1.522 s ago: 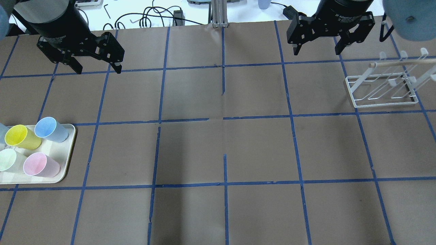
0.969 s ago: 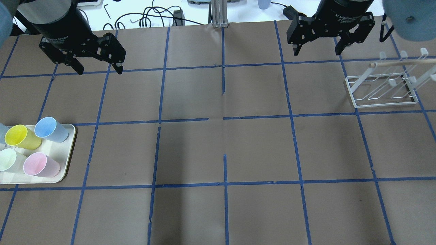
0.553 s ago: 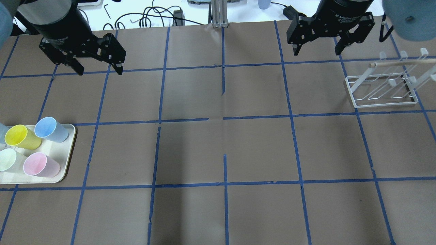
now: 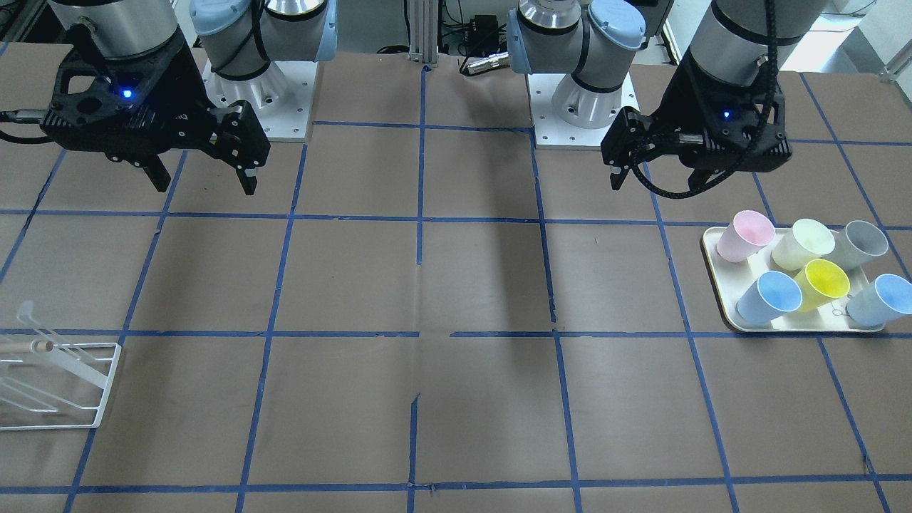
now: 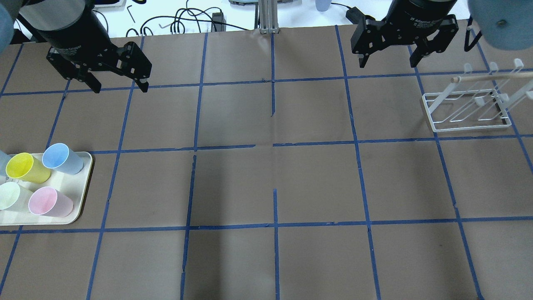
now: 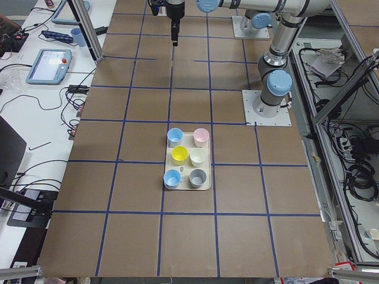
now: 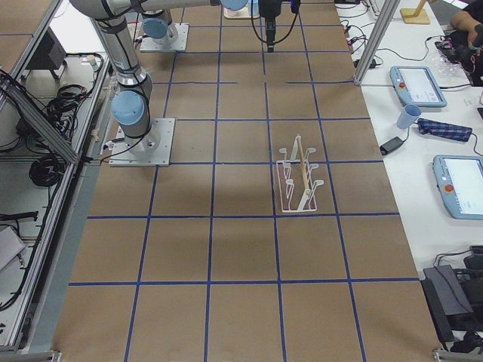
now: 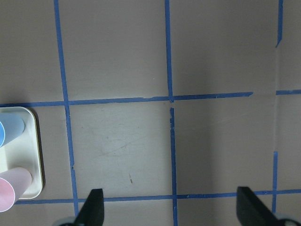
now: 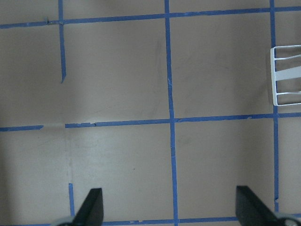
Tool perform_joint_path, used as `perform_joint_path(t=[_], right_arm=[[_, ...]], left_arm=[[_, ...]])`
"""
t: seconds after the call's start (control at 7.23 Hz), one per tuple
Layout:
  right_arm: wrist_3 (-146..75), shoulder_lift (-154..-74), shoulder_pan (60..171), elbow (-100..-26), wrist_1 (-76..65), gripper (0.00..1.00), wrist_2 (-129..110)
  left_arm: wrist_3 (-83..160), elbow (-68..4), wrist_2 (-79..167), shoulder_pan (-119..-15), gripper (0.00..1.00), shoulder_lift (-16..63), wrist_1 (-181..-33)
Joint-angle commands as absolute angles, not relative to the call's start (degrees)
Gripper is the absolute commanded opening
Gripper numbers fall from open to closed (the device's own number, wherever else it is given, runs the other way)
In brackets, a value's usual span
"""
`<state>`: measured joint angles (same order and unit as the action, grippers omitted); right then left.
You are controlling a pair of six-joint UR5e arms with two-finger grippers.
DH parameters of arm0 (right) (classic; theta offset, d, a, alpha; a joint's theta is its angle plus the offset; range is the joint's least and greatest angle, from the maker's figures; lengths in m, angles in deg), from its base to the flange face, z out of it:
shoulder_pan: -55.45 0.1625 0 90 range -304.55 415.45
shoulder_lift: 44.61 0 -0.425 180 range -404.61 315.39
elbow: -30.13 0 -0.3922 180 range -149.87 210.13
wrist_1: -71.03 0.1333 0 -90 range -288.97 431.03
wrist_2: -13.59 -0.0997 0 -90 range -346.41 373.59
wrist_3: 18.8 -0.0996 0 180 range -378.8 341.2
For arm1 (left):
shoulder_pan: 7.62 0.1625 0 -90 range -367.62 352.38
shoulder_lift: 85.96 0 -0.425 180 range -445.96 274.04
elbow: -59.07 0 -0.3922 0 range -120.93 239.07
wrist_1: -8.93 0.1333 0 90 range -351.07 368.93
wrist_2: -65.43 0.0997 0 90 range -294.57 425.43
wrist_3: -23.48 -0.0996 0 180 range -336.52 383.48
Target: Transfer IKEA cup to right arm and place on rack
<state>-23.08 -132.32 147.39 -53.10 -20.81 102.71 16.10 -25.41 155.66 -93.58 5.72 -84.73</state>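
Status: pick not yet begun. The left gripper [image 5: 120, 85] hangs above the table [image 5: 275, 179] with its jaws spread wide and nothing between them. The right gripper [image 5: 387, 62] is equally wide apart and also empty.

The IKEA cup [image 5: 27, 167] stands mouth up on the cream tray [image 5: 85, 187], well apart from both tools. It is the middle cup of the row farther from the robot, with a blue cup [image 5: 62, 158] on either side and a pale cream cup [image 4: 801, 244] behind it. Whether it touches these neighbours cannot be judged from the views given.

Hazards, as a judgement:
- Crowding. A wide-spread finger lowered beside the cup may strike or tip a neighbour.
- Taper. The smooth, narrowing wall may slide out of a light pinch.
- Handover. A left grasp that covers too much wall leaves the right gripper little to take.
- Placement. The rack [image 5: 466, 112] sits at the opposite end of the table. Its slanted prongs demand an inverted, well-aligned cup, or the cup may fall off.
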Motion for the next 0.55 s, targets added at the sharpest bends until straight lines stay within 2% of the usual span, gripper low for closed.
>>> perform_joint_path(t=[0.0,0.42], right_arm=[[-23.1,-132.3,147.5,-53.1,-20.8,1.00,102.6],[-23.1,-132.3,147.5,-53.1,-20.8,1.00,102.7]], left_arm=[[6.7,-25.6,155.4,-87.2,1.00,6.2,-84.9],[-13.1,-25.7,155.6,-74.4,1.00,9.1,-85.1]])
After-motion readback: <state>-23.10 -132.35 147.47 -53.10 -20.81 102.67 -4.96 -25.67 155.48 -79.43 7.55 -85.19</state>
